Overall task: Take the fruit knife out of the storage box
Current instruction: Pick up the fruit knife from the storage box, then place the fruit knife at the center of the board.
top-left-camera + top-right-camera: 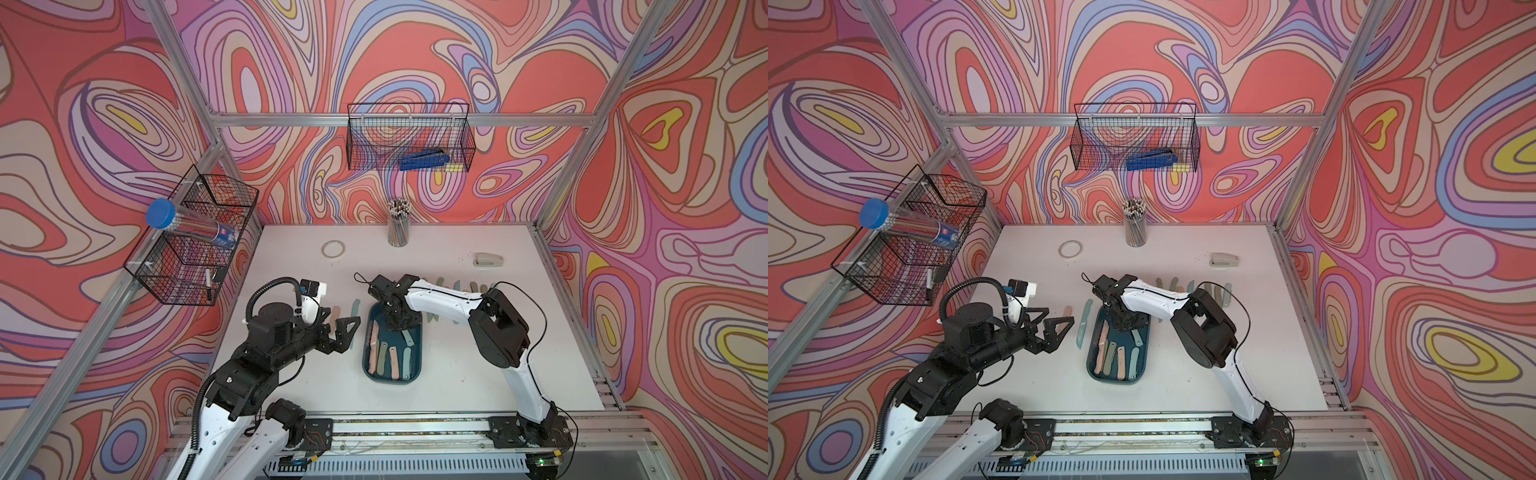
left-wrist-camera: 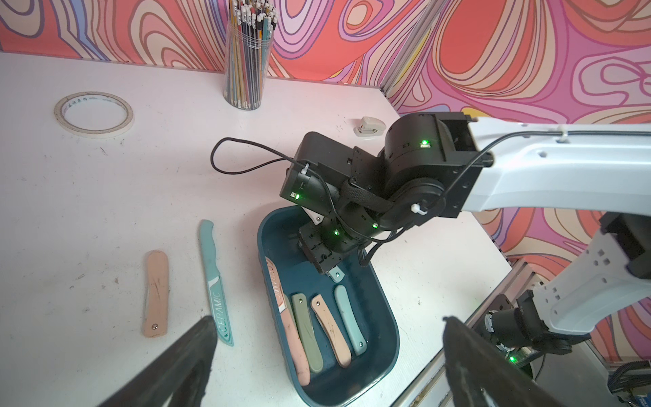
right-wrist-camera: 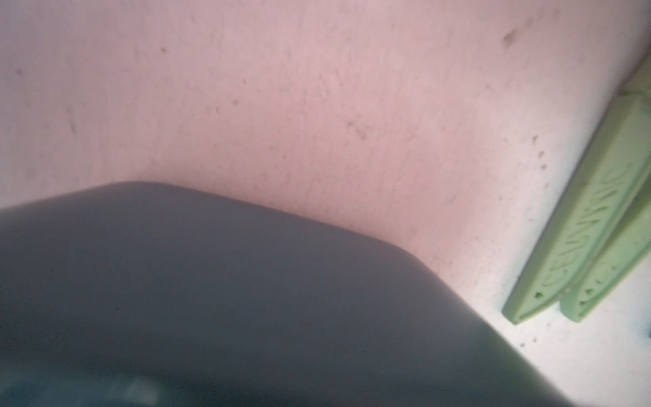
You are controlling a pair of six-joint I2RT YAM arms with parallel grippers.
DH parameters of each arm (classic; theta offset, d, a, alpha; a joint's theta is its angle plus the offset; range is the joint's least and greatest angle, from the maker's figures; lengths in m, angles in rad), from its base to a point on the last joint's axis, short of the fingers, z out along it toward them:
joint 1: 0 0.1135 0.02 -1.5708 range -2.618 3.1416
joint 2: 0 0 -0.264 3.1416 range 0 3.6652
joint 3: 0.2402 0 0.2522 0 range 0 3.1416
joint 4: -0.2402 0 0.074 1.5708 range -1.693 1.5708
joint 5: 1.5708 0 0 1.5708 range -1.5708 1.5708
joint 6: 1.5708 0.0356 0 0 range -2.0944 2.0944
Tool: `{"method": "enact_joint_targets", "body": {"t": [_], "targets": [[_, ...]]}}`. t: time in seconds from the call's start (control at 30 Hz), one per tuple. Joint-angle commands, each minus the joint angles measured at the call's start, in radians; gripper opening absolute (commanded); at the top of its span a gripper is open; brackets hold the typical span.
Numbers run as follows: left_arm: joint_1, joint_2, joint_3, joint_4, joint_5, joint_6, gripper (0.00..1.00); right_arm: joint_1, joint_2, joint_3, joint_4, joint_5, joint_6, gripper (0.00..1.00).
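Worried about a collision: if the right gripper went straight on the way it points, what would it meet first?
The right gripper points down into the dark teal plastic storage box. First in line is the pale blue fruit knife just under its tips; it may already touch it, depth is unclear.

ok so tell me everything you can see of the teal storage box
The storage box is a dark teal, shallow, plastic-looking tub, rectangular with rounded corners and open-topped. It sits flat on the white table. Four knives lie side by side toward its near end. The right pincer reaches down into its far end, at a fifth, light blue knife.
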Motion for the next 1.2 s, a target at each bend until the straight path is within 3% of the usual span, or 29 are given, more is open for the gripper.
{"method": "enact_joint_targets", "body": {"t": [0.0, 0.47, 0.93, 1.17], "targets": [[-0.006, -0.008, -0.003, -0.015, 0.008, 0.008, 1.00, -0.003, 0.039, -0.002, -0.003, -0.033, -0.005, 0.27], [-0.006, -0.014, -0.004, -0.013, 0.008, 0.010, 1.00, -0.003, -0.057, -0.030, 0.049, 0.002, 0.002, 0.13], [-0.006, -0.002, -0.003, -0.012, 0.028, 0.010, 1.00, -0.003, -0.260, -0.009, -0.035, 0.084, 0.030, 0.13], [-0.011, 0.035, -0.006, -0.001, 0.092, 0.010, 1.00, -0.014, -0.429, -0.093, -0.112, 0.169, 0.093, 0.13]]}}
